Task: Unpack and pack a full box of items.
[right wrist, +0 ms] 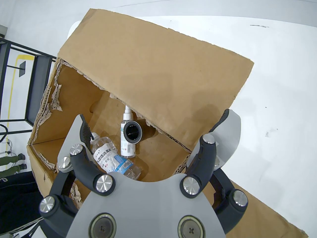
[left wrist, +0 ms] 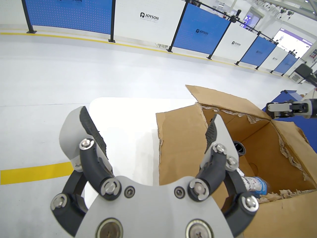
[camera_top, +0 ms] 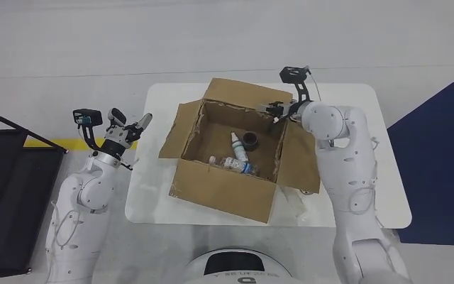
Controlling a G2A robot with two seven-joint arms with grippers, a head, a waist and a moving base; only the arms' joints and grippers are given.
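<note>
1. The right gripper (right wrist: 154, 120) hangs with its jaws spread wide and nothing between them, above the right far corner of the box (camera_top: 220, 188)
2. The left gripper (left wrist: 149, 115) is likewise open and bare, out past the table's (camera_top: 355, 106) left edge and well apart from the box
3. On the box floor the clear labelled bottle (right wrist: 109, 158) lies on its side nearest the robot. Just beyond it lies the white spray bottle (right wrist: 127, 139), also on its side, and a black ring-shaped piece (right wrist: 133, 132) rests against that bottle's upper part
4. Judged from this, straightening the box is the step in hand, with the right arm placed at its far right corner. The next move calls for turning the box square and moving the open gripper out to the right flap, leaving the bottles inside. The ring touching the spray bottle may shift if that bottle is taken
5. The far flap (right wrist: 161, 63) covers part of the floor in the right wrist view, and the near wall hides the strip of floor behind it from above. Whether the black piece is a cap or a roll cannot be told
</note>
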